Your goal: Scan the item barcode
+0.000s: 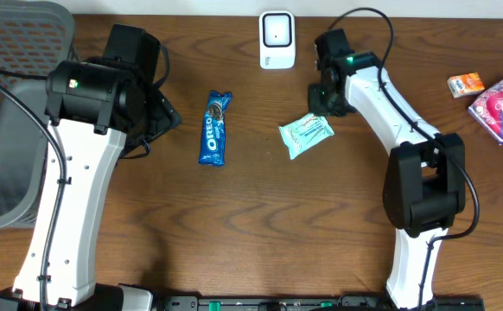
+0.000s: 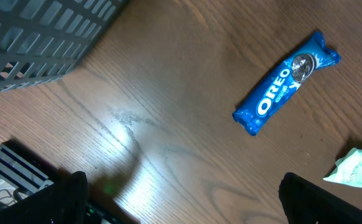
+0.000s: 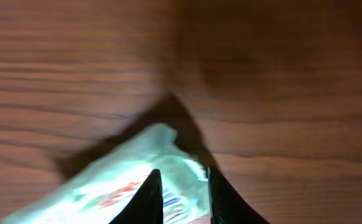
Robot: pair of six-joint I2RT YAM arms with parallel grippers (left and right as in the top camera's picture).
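currently the pale green packet (image 1: 306, 135) lies flat on the wooden table (image 1: 260, 225), just right of centre in the overhead view, tilted with its right end higher in the frame. the right gripper (image 1: 327, 102) sits at the packet's upper right corner. in the right wrist view its two dark fingers (image 3: 150, 199) stand a narrow gap apart at the bottom edge, with the blurred packet edge showing between and beneath them; whether they pinch the packet or merely straddle it cannot be told.

the white scanner (image 1: 276, 39) stands at the top centre of the overhead frame, above and left of the packet and apart from it. a blue oreo pack (image 1: 214, 128) lies lengthwise left of centre, well apart from the packet.

the left gripper (image 2: 182, 186) hangs above bare table left of the oreo pack, jaws spread wide, holding nothing. a grey basket (image 1: 9, 112) fills the left edge. an orange box (image 1: 466, 84) and a pink pack (image 1: 502, 105) lie at the upper right, just beside each other.
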